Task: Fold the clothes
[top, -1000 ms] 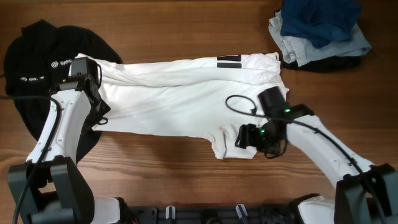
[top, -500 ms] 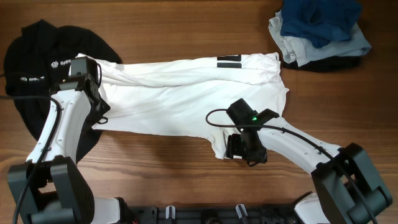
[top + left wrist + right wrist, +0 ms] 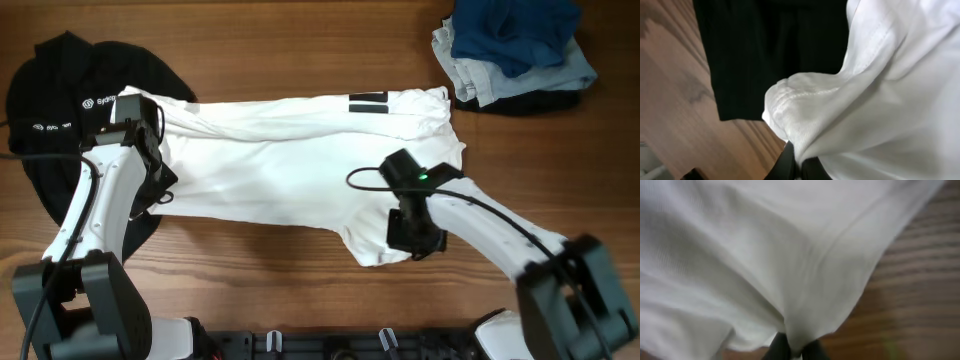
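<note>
Wooden table [image 3: 300, 40] fills the overhead view. The white T-shirt [image 3: 290, 170] lies across the centre of the frame, stretched left to right and loosely doubled lengthwise. Soft creases run along it. Its black block print [image 3: 368, 98] shows at the upper edge, right of centre, and one sleeve flap hangs toward the lower centre.

Black shirt [image 3: 50, 90] with small white logos at upper left, partly under the T-shirt's left end. Folded pile [image 3: 515, 50] of blue and pale grey garments at upper right, just off the T-shirt's corner.

Left gripper [image 3: 158, 190] is at the T-shirt's left end and right gripper [image 3: 408, 240] at the sleeve flap. From overhead neither grip can be read.

The left wrist view gives it: left gripper [image 3: 796, 167] clamped on a bunched, stitched white hem, black cloth behind. In the right wrist view, right gripper [image 3: 792, 351] is pinched together on a white fold, bare wood at right.
</note>
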### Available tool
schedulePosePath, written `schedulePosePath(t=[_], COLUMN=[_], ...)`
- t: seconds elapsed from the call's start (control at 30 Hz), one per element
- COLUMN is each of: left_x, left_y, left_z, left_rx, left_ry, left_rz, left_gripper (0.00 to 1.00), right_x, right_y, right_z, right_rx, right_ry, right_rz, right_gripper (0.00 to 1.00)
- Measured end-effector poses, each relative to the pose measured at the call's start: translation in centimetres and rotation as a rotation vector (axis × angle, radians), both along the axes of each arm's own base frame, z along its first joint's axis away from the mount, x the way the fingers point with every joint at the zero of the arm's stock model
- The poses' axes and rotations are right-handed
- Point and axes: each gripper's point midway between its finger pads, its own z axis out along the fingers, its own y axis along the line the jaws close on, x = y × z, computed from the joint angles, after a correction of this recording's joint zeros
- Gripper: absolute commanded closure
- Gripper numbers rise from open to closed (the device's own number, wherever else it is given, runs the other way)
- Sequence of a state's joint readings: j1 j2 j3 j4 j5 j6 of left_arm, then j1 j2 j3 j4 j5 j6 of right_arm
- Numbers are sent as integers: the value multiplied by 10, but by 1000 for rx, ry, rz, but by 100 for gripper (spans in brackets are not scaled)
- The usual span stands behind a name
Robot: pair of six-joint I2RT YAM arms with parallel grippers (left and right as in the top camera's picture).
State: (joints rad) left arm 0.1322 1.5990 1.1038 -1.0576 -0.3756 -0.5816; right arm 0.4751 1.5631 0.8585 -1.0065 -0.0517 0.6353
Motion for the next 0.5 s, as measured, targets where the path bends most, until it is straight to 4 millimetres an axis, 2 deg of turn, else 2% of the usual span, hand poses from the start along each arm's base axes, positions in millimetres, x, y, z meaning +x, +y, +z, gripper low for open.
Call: schedulePosePath(t=[0.1, 0.17, 0.3, 0.5], left_x=[-7, -9, -11, 0], left_y=[2, 3, 5, 8], left_z=[1, 2, 3, 3], left_rx=[13, 18, 34, 47], left_ry=[31, 40, 47, 1], left_rz=[0, 0, 0, 1], left_gripper=[96, 96, 96, 96], right_x=[1, 3, 15, 65], right_y=[-10, -13, -14, -4], right_z=[37, 55, 66, 68], right_rx=[32, 60, 109, 168], right_ry=[-54, -99, -169, -347], right_rz=[6, 12, 19, 52], right_gripper=[96, 96, 96, 96])
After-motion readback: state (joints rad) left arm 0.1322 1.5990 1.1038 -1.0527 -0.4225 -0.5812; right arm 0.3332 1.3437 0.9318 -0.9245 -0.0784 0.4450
